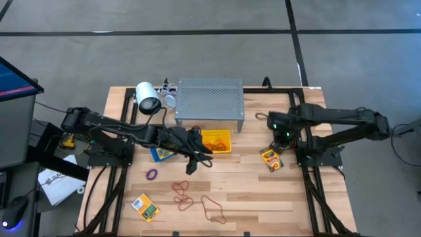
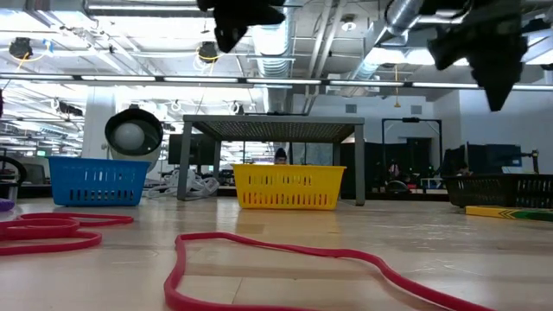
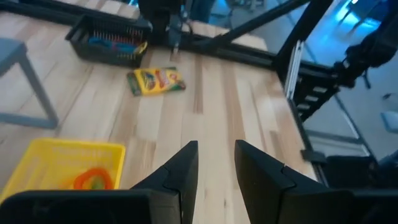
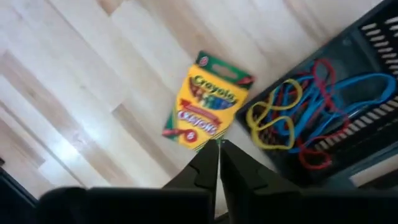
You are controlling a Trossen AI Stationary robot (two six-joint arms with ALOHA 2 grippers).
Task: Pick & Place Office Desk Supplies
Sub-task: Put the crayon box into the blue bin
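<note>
Hanging above the pale wooden plank surface (image 1: 263,191), the left arm's jaws (image 1: 200,160) sit just in front of the small yellow plastic bin (image 1: 217,141); in the left wrist view its two dark fingers (image 3: 180,171) stand a narrow gap apart with nothing between them. That yellow bin holds an orange rubber-band loop (image 3: 93,179). Beside it stands the grey perforated metal shelf (image 1: 209,100), and a small blue plastic bin (image 2: 98,181) shows to its other side in the low view.

Over on the right edge, the right arm's jaws (image 1: 284,137) hover above the small black plastic bin (image 4: 348,118), pressed together and empty. The black bin holds a tangle of blue, red and yellow rubber-band loops (image 4: 305,118). Just beside it, flat on the surface, lies a yellow-green cardboard crayon box (image 1: 270,158).

A second crayon box (image 1: 146,207) lies near the front left corner. A third flat box (image 1: 162,154) lies partly under the left arm. A small purple rubber-band loop (image 1: 152,174) lies close in front of it on the left side. Several thin red rubber-band loops (image 1: 184,194) are scattered loose along the front, with one larger red loop (image 1: 213,209) nearest the edge. A white cylindrical lamp (image 1: 148,99) rests at the back left.
</note>
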